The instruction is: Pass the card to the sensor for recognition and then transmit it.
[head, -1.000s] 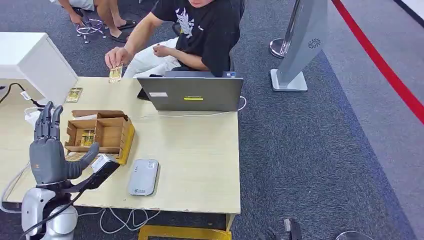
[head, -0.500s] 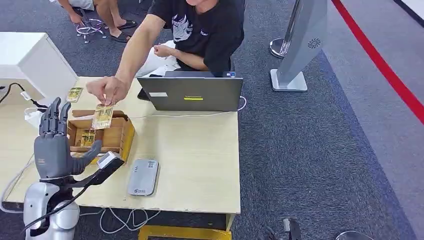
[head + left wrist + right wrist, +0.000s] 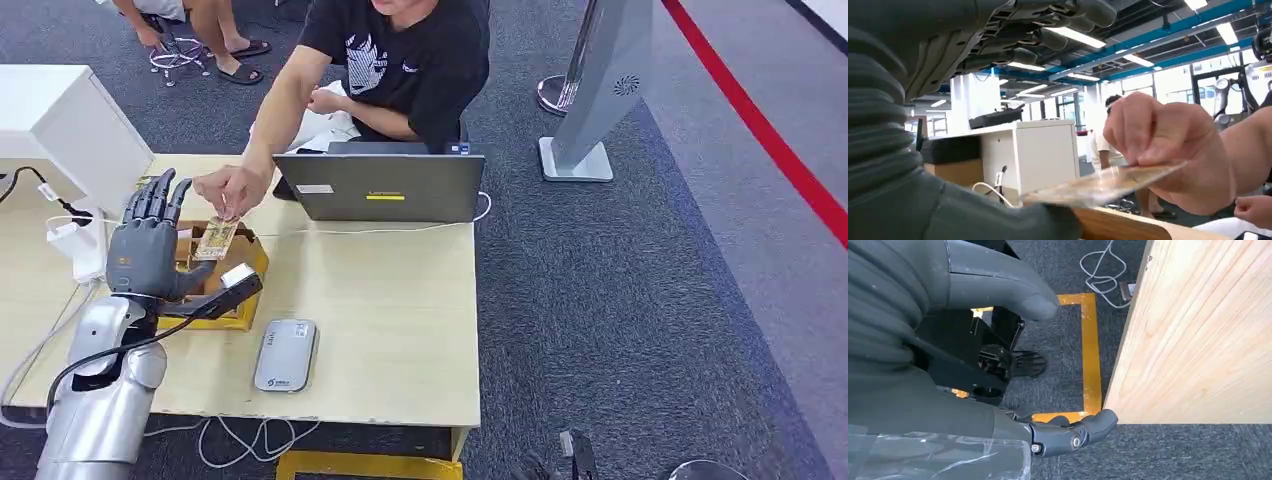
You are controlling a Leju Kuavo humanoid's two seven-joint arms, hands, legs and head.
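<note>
Pale matt wood-grain table [image 3: 400, 320]; brown wooden box [image 3: 240, 262] on it; beside the box, a smooth grey plastic sensor [image 3: 285, 355].

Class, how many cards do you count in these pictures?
1 for certain: the card the person's hand holds beside the robot's left hand. The wooden box may hide others.

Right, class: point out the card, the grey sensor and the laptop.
card [image 3: 215, 240]: head view, middle of its face.
grey sensor [image 3: 285, 355]: head view, centre of its top.
laptop [image 3: 385, 190]: head view, lid's back.
</note>
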